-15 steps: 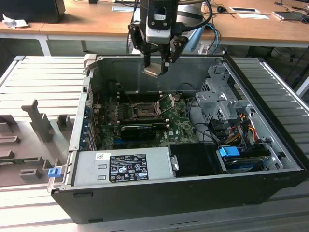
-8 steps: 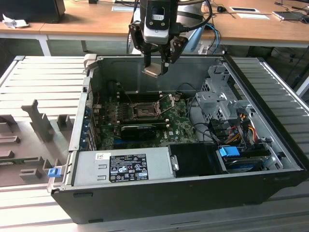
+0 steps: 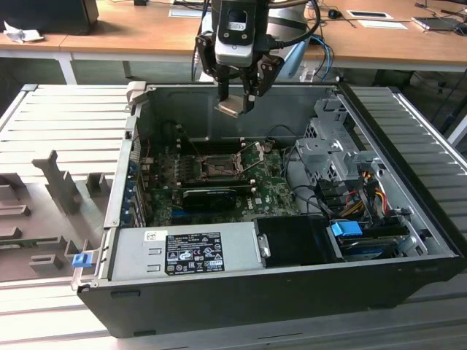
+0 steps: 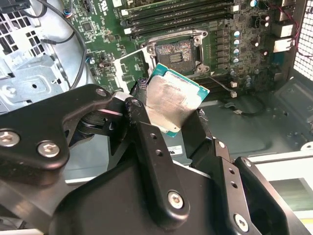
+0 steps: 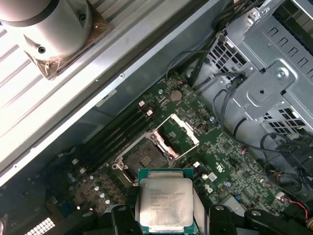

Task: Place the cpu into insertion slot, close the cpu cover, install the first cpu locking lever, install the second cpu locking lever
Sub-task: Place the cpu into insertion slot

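My gripper [image 3: 235, 102] hangs above the open computer case, shut on the cpu [image 3: 230, 109], a flat square chip with a silvery face. In both wrist views the cpu [image 4: 173, 105] [image 5: 165, 200] sits clamped by its edges between the two black fingers [image 4: 146, 142]. The insertion slot [image 3: 217, 166] [image 4: 176, 51] [image 5: 144, 159] lies bare on the green board, well below the chip and a little ahead of it. The cpu cover [image 5: 178, 133] [image 4: 129, 66] is swung open and stands up beside the slot.
A long black expansion card [image 3: 215, 195] lies just in front of the slot. The power supply [image 3: 186, 251] fills the case's near side. A metal drive cage [image 3: 328, 146] with cables stands at the exterior view's right. Grey fixtures [image 3: 58, 182] sit outside the case at the exterior view's left.
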